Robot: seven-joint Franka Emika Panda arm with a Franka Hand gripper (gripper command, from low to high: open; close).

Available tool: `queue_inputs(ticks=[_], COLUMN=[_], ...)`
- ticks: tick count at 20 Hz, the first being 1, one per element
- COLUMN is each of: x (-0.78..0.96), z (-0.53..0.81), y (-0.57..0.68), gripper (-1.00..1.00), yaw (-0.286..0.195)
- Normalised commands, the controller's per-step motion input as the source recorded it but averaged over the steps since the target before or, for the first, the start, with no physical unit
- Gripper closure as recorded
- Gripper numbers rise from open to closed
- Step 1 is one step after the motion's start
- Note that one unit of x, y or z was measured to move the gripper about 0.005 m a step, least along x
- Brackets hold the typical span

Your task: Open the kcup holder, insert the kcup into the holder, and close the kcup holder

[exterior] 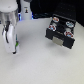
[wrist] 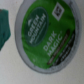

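The kcup fills the wrist view: a white pod with a green printed top, seen from very close. In the exterior view it shows only as a green speck at the tip of my gripper, low over the table at that view's left. My fingers do not show clearly, so I cannot tell whether they grip the pod. The kcup holder, a black box, stands at the exterior view's right. Its drawer looks shut, with mixed-colour pods in slots on top of the box.
A teal shape sits at the edge of the wrist view beside the pod. The arm's base, with blue light at its sides, stands at the back of the white table.
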Motion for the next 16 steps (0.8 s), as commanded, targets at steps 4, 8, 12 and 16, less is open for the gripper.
queue_inputs(ticks=[4,8,12,16], x=[-0.04,-0.02,0.01,0.15], z=[-0.03,0.01,0.11,0.70], y=[-0.01,0.01,0.07,0.28], gripper=[1.00,1.00,1.00,1.00], yaw=[-0.071,-0.026,-0.015,0.000])
